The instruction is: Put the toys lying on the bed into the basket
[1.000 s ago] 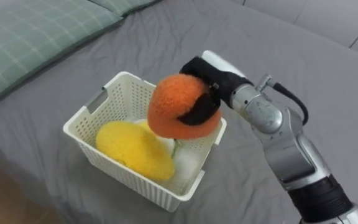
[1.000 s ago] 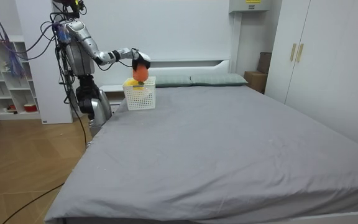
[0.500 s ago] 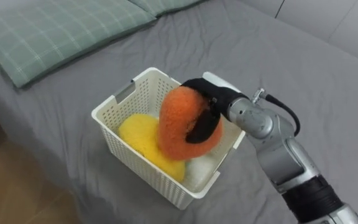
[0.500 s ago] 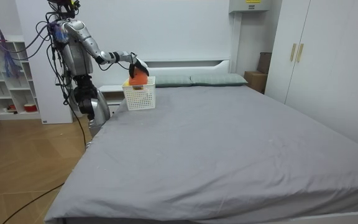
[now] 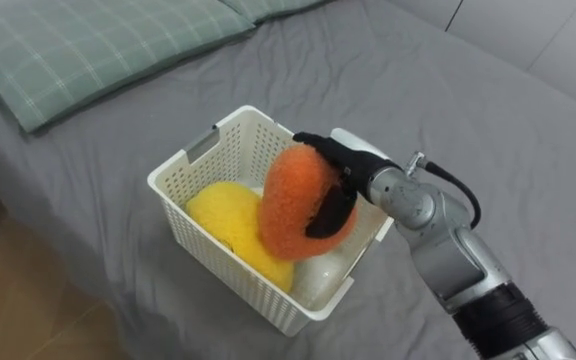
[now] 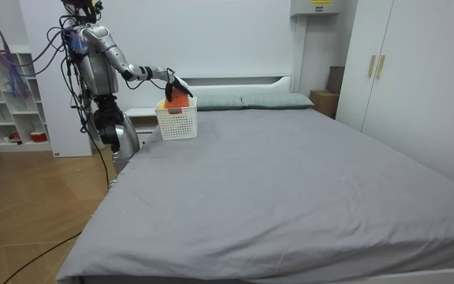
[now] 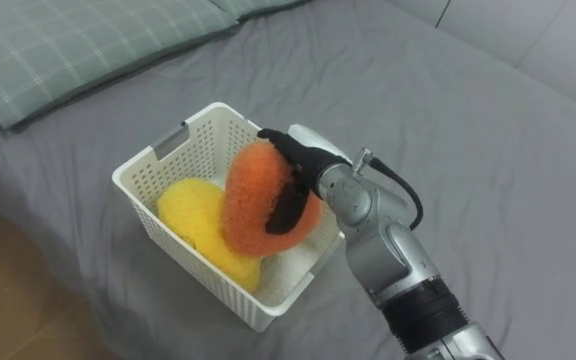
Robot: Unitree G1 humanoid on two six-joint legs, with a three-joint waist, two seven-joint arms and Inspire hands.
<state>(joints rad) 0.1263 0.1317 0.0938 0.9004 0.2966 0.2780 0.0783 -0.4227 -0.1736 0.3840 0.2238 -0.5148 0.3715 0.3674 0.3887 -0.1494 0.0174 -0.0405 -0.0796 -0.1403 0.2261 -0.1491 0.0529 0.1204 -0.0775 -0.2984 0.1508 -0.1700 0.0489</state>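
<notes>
A white slatted basket (image 5: 183, 165) stands on the grey bed near its left edge. A yellow plush toy (image 5: 223, 215) and something white (image 5: 318, 275) lie inside it. An orange plush toy (image 5: 288, 205) rests in the basket, on the yellow one. My right hand (image 5: 353, 165) reaches in from the right. Its fingers stretch straight behind the orange toy's top and its thumb lies loosely across the toy's front. In the room view I stand at the bed's head corner with my right arm out over the basket (image 6: 177, 122).
A green checked pillow (image 5: 78, 40) lies beyond the basket at upper left. The bed's edge drops to wooden floor (image 5: 8, 300) at lower left. Grey sheet (image 5: 468, 120) spreads out to the right. White shelves (image 6: 6, 102) stand behind me.
My right hand has lowered the orange toy from above the basket down into it. Its fingers have straightened from a curl around the toy.
</notes>
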